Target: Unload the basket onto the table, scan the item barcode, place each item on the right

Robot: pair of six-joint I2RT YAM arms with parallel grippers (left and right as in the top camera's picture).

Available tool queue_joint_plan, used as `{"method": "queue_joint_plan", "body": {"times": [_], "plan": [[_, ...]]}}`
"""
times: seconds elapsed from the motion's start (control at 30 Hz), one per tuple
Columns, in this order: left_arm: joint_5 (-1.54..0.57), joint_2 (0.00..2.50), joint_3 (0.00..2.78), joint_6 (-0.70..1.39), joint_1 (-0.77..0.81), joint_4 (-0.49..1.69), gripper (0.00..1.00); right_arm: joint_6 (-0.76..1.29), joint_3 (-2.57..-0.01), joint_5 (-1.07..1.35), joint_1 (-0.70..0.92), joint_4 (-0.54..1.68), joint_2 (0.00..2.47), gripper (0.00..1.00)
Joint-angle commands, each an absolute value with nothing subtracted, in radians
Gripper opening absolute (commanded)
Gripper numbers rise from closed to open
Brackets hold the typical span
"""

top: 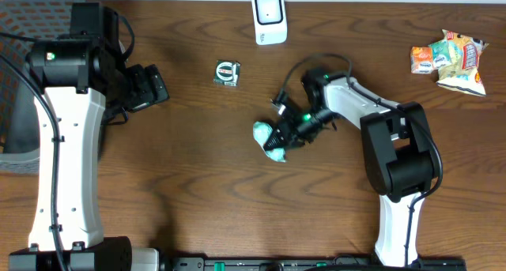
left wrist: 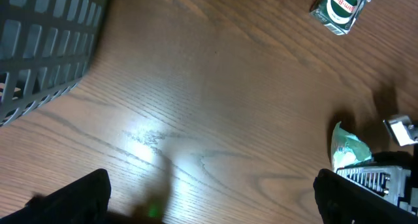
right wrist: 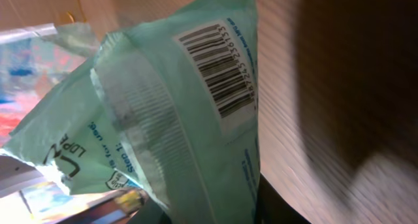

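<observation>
While the right tool (top: 286, 133) pinches the mint-green packet (top: 267, 138) by its middle, as far as the views show, the packet juts out just ahead of the tool's tips, low over the worktop (top: 198, 184). Its barcode (right wrist: 219, 70) faces back toward the tool's own wrist camera. The white scanner (top: 269, 18) stands well beyond the tool, at the far edge of the worktop.

The step in hand looks like letting the packet down onto the table, and it is not done yet. To scan it afterwards, I would lift the packet clear of the wood first so the loose film does not drag or fold. Then carry it out ahead of the tool toward the scanner, and turn the wrist until the printed panel looks squarely at the scanner's window. The film is soft and creased, so the pinch should stay light and away from the bars. A crease across the code would probably spoil the read. Holding the panel flat and steady near the window for a moment should help.

A small dark-green packet (top: 227, 73) lies off to one side of that path, near enough to deserve a margin. The left tool (top: 158, 88) is well apart from the right one, its jaws spread wide and gripping nothing, and it has no need to join in.
</observation>
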State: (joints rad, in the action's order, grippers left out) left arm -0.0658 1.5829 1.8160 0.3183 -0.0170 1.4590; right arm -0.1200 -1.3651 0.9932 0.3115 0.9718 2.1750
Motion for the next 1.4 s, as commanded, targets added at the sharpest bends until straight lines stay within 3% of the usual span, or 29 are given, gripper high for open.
{"method": "queue_joint_plan", "body": {"times": [0.0,0.07,0.13,0.2,0.3,0.47,0.63,0.93,1.17,1.37], "plan": [[-0.064,1.585,1.811,0.331,-0.019,1.461,0.98,-0.078,-1.324,0.982,0.245,0.953,2.153,0.25],[-0.064,1.585,1.811,0.331,-0.019,1.461,0.98,-0.025,-1.327,0.863,0.205,0.953,2.153,0.31],[-0.064,1.585,1.811,0.331,-0.019,1.461,0.98,0.024,-1.342,0.767,0.169,0.960,2.152,0.47],[-0.064,1.585,1.811,0.331,-0.019,1.461,0.98,0.052,-1.373,0.699,0.130,0.991,2.152,0.57],[-0.064,1.585,1.811,0.331,-0.019,1.461,0.98,0.051,-1.457,0.624,0.078,1.087,2.152,0.66],[-0.064,1.585,1.811,0.331,-0.019,1.461,0.98,-0.010,-1.629,0.550,0.052,1.277,2.149,0.66],[-0.064,1.585,1.811,0.331,-0.019,1.461,0.98,-0.080,-1.731,0.509,0.129,1.380,2.143,0.65],[-0.064,1.585,1.811,0.331,-0.019,1.461,0.98,0.031,-1.742,0.304,0.403,1.325,2.130,0.58],[-0.064,1.585,1.811,0.331,-0.019,1.461,0.98,0.214,-1.743,-0.138,0.578,1.316,2.088,0.62],[-0.064,1.585,1.811,0.331,-0.019,1.461,0.98,0.233,-1.737,-0.207,0.683,1.281,2.080,0.62]]}}
